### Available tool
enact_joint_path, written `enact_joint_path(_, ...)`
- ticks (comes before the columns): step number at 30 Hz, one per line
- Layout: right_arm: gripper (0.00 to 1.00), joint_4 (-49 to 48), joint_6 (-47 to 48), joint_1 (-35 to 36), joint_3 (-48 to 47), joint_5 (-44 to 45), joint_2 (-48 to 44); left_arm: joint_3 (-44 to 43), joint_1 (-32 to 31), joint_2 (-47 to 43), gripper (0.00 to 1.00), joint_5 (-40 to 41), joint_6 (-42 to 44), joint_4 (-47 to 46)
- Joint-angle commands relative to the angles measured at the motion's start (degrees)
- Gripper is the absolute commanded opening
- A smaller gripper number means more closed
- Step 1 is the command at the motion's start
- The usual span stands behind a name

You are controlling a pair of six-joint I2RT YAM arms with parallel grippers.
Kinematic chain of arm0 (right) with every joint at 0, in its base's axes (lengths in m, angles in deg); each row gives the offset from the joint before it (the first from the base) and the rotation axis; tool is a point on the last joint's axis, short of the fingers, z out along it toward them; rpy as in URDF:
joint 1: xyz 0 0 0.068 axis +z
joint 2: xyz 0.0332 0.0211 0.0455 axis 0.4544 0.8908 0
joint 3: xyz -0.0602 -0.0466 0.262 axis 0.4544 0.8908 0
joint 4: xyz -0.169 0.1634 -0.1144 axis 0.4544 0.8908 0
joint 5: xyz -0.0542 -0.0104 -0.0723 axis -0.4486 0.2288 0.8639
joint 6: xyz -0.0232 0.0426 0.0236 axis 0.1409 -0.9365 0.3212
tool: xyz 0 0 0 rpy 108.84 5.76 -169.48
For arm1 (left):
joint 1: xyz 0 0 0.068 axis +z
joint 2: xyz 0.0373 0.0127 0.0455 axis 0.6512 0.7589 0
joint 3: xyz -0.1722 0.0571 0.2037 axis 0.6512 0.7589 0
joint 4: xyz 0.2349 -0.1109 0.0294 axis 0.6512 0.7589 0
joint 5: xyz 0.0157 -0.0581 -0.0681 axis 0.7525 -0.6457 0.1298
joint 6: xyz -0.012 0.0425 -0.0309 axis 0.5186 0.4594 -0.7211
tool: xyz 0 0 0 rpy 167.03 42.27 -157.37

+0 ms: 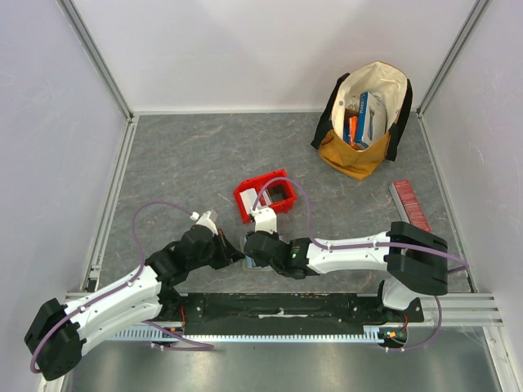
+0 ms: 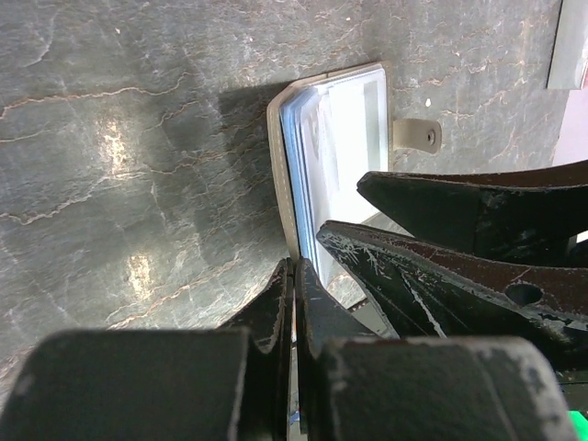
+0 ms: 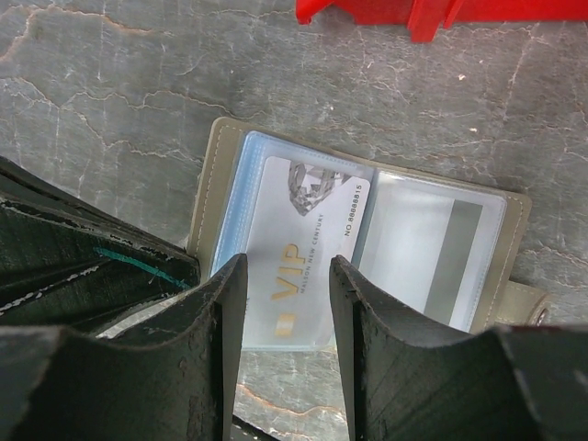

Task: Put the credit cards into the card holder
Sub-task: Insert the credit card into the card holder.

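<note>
Bin (image 1: 245, 198), red, just behind open card holder (image 3: 209, 184); bag (image 1: 359, 159) well apart

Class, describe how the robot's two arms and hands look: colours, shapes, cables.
Left arm and right arm: white shells, black joints, a purple cable looping along each. The left hand and right hand are black, each with two scuffed fingers.

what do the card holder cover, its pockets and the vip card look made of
The card holder: matte grey-olive cover, probably faux leather or fabric, going by its soft rounded edge. The sleeve pockets: clear glossy plastic; the card shows through, with glare. The VIP card: smooth white plastic, probably, with printed lettering.
</note>
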Motion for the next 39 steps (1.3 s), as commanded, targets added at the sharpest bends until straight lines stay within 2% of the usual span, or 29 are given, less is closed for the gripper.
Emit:
enact_joint_path(1,0.48,-1.0,0.0,0.4,-1.1,0.9,-0.2,-2.4,0.2,-0.4,0.02,-0.4,1.5,-0.7)
enact_joint_path(11,0.48,1.3,-0.4,0.6,-2.3,1.9,2.0,-2.5,0.1,-0.3,0.02,-0.5,1.6,-0.7)
enact_joint_path(25,0.46,10.6,-1.0,1.2,-5.3,11.0,2.3,-3.1,0.2,0.1,0.02,-0.7,1.7,-0.7)
enact_joint_path(33,0.46,1.6,0.5,1.2,-3.1,4.1,-2.0,-3.4,0.1,0.4,0.02,-0.8,1.9,-0.8)
enact_joint_path(39,0.46,0.0,-0.1,1.2,-3.2,1.8,-0.1,-3.4,0.1,0.4,0.02,-0.8,1.9,-0.8)
